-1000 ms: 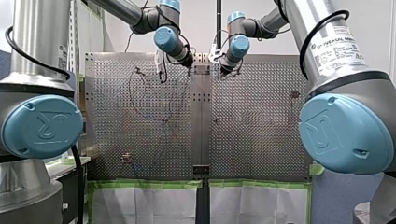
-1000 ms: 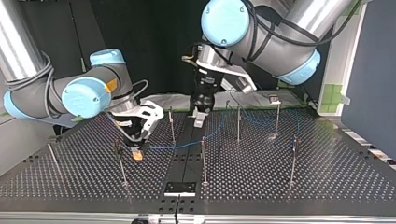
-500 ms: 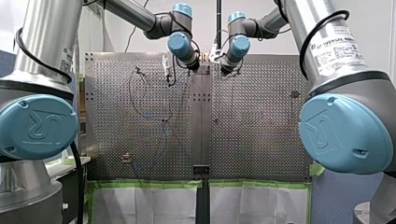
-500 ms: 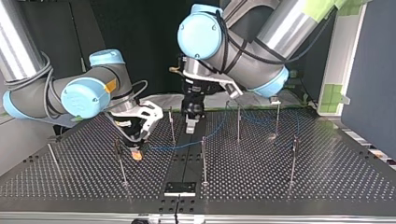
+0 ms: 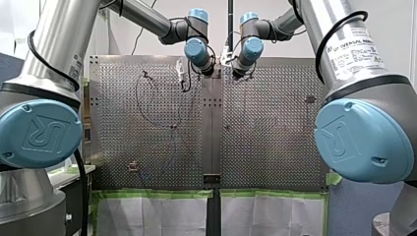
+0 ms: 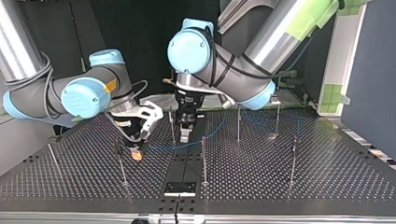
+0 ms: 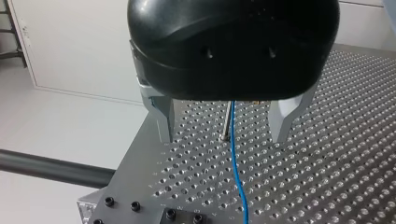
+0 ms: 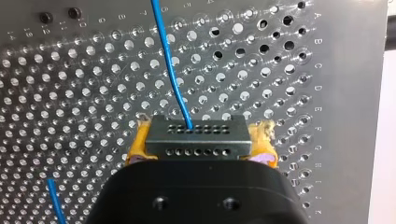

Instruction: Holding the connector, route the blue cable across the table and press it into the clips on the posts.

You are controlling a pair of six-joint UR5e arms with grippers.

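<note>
Right gripper (image 6: pixel 136 153) first: its yellow pads are clamped on both ends of a small dark connector (image 8: pixel 196 139), holding it just above the table (image 6: pixel 280 186). My left gripper (image 7: pixel 223 137) hangs with its metal fingers spread wide and grips nothing. The blue cable (image 7: pixel 236 172) runs down the gap between them, touching neither, and a thin post (image 7: pixel 227 122) stands just ahead.

Both grippers work near the table's central dark strip (image 6: pixel 187 161), well in from the side edges. The right one is on the half at the top view's left, and the left one is over the strip itself. Slim upright posts (image 6: pixel 238 123) stand apart on the table; their clips are too small to make out. From a hole in the connector's face the cable crosses the strip low over the table and reaches the top of a post just beyond it. Whether it is seated there I cannot tell. It then climbs toward the posts nearer the edge where the arms come in.

I judge the cable light, thin and limp — it will sag, curl and follow any pull, but cannot be pushed from a distance. The connector is the one rigid part, so it is the place to hold for towing. For seating, the open gripper would best take the cable just beside a post, where a short length is stiff enough to press. A hard tug could strain the cable where it enters the connector.
</note>
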